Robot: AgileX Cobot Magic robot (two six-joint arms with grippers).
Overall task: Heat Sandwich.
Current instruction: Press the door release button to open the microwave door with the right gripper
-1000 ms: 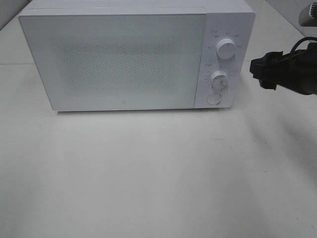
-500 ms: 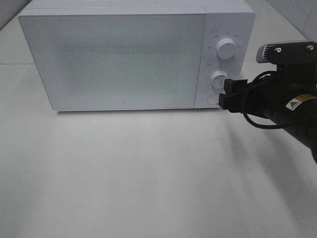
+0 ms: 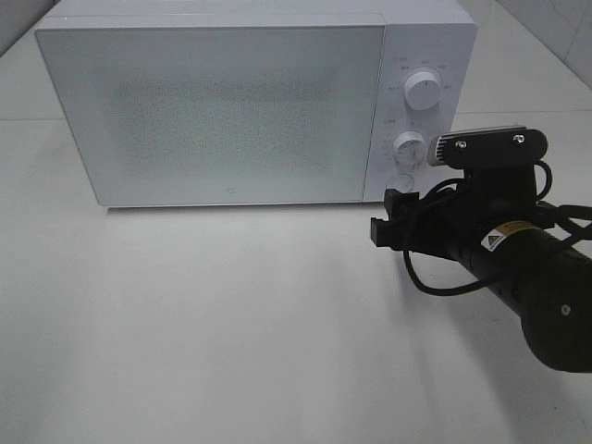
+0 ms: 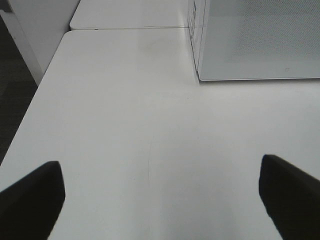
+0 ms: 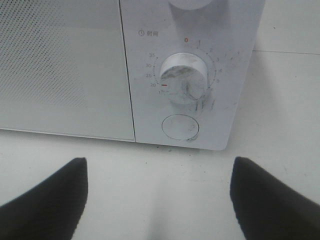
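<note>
your boxy white plastic microwave (image 3: 231,102) has one speckled mesh door, shut, two round white knobs (image 3: 423,92) (image 3: 409,146) and one flat round button (image 5: 180,127). the sandwich is hidden from you. the right gripper (image 5: 160,200) faces the button, matte black fingers apart, empty. the left gripper (image 4: 160,200) is spread wide over the smooth white table (image 4: 125,125).

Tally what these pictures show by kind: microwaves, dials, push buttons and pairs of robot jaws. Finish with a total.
Microwave: 1
Dials: 2, upper dial and lower dial
Push button: 1
Pairs of jaws: 2, on the left gripper and the right gripper, both open
Total: 6
</note>
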